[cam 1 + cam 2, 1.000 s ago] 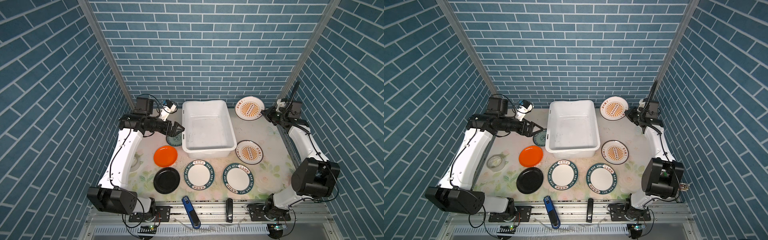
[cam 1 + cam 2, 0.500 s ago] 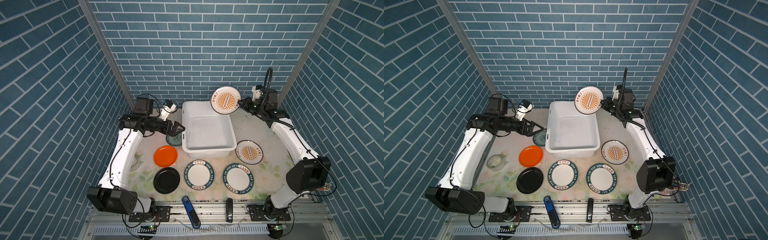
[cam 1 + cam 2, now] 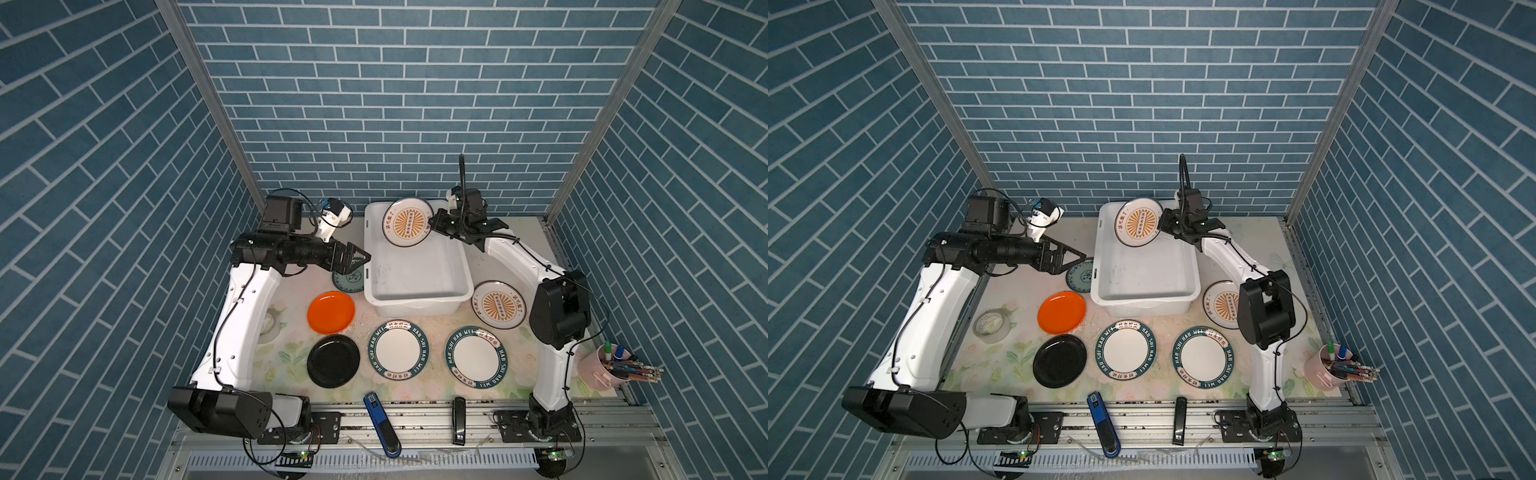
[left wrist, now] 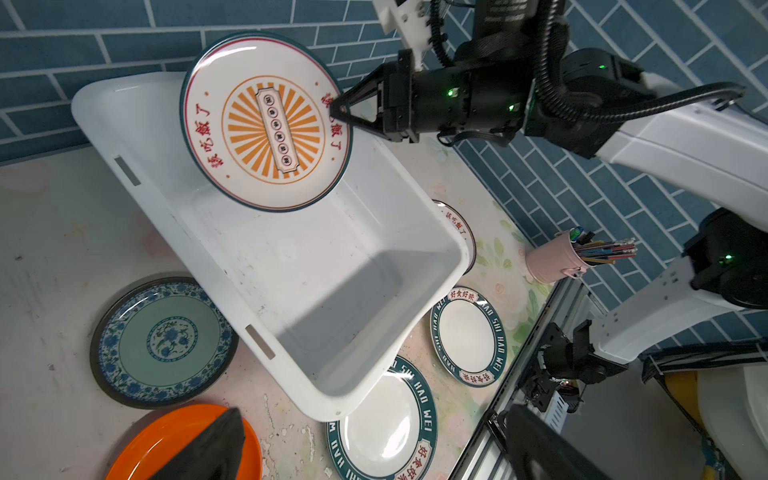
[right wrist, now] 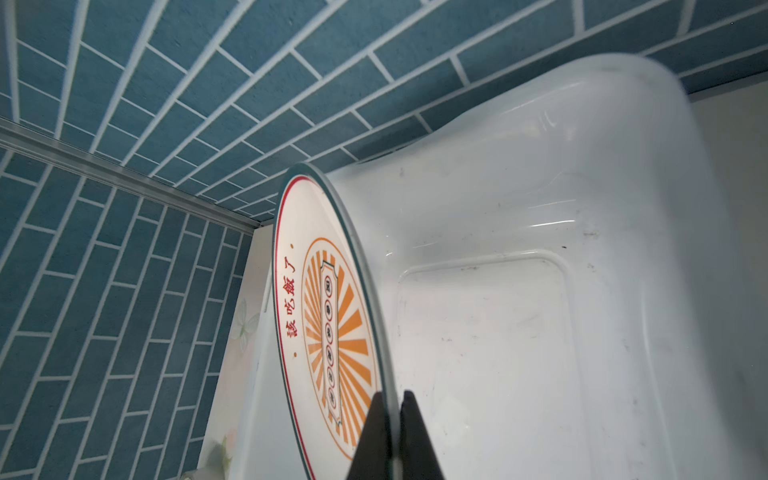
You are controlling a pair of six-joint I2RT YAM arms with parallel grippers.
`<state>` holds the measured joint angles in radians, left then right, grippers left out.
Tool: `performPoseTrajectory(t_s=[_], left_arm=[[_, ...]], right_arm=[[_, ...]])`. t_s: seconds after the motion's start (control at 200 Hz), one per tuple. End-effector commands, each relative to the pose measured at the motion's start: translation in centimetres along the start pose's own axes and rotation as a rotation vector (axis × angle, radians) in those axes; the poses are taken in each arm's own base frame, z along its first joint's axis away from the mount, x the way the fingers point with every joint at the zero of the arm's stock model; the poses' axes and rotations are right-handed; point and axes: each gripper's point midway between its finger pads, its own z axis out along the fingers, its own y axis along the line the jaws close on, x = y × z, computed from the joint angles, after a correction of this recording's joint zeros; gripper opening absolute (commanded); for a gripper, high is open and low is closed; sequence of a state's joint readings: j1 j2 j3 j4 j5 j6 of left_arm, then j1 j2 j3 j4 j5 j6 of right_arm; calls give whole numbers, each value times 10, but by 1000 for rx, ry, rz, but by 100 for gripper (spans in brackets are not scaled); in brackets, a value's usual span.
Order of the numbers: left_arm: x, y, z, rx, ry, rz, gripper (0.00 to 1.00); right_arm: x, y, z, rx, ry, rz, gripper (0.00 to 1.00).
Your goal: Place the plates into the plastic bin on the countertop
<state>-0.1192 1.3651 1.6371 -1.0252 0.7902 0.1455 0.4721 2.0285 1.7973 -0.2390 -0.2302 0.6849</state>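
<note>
In a top view the right end effector (image 3: 430,225) is clamped on a sunburst plate (image 3: 406,222) over the plastic bin (image 3: 415,303); the left end effector (image 3: 362,262) gapes empty beside the bin. The left wrist view shows the plate tilted above the bin floor: lower before release. The right wrist view shows a thin rim pinch: go slowly.

Both top views: high above the 6 o'clock edge, facing steeply down, sharing the whole countertop (image 3: 282,365). Left wrist: near, from 9 o'clock across plastic bin (image 4: 208,232). Right wrist: very near, from 2 o'clock. Wrist views share bin and sunburst plate (image 4: 266,137).
</note>
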Motion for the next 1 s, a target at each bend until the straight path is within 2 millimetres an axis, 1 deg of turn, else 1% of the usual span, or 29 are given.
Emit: performPoseTrajectory(t_s=[0.0,0.11,0.19,0.42,0.535,0.545,0.565,0.995], left_arm=[[-3,-8,-4,34,-22,4,99],[-2,-9,-5,33,-22,5,100],[-2,-8,-4,36,-23,2,99],[-1,-10,-5,39,-26,-1,100],[0,-10,-5,37,-25,-1,100],[0,-10,-5,37,-25,-2,99],[0,-10,-5,37,-26,-1,100],[2,-8,-3,40,-21,-11,99]], right_arm=[[-18,13,9,-31,-62,28,0],[-10,8,23,-19,-44,47,0],[-5,0,30,-2,-42,69,0],[7,-8,49,3,-8,101,0],[6,-10,50,4,-11,110,0],[14,-18,59,18,6,115,0],[17,-22,63,25,13,117,0],[29,-36,84,30,25,147,0]])
